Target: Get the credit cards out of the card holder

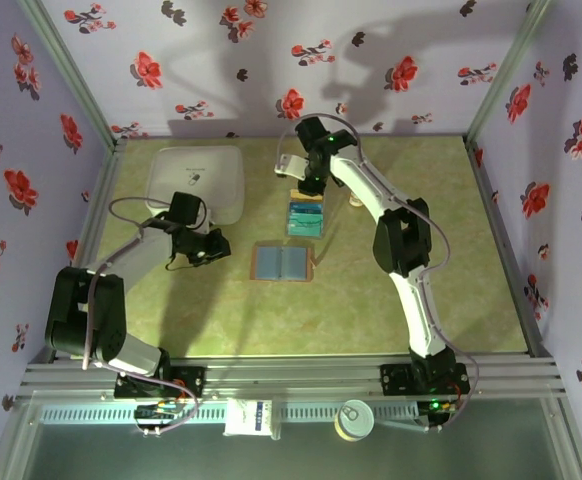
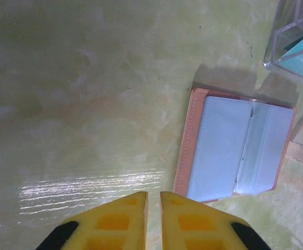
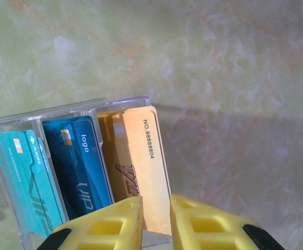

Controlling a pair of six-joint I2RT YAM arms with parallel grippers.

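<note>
Two narrow gaps logged. The right jaws stand slightly parted, gripping nothing. Their gap sits over the near end of the pale orange card [image 3: 141, 161]; contact cannot be told. That card lies in the end compartment of the clear tray [image 3: 68, 108], with the blue card [image 3: 81, 166] in the middle compartment and the teal card [image 3: 21, 177] in the one beyond. The left jaws are all but closed, a slit between them, empty, above bare tabletop [image 2: 89, 104]. Ahead of them the card holder [image 2: 235, 151] lies open and flat on the tabletop, blue-grey pockets up, near the tray but apart from it. A white container [image 1: 199, 180] sits behind the left arm.
</note>
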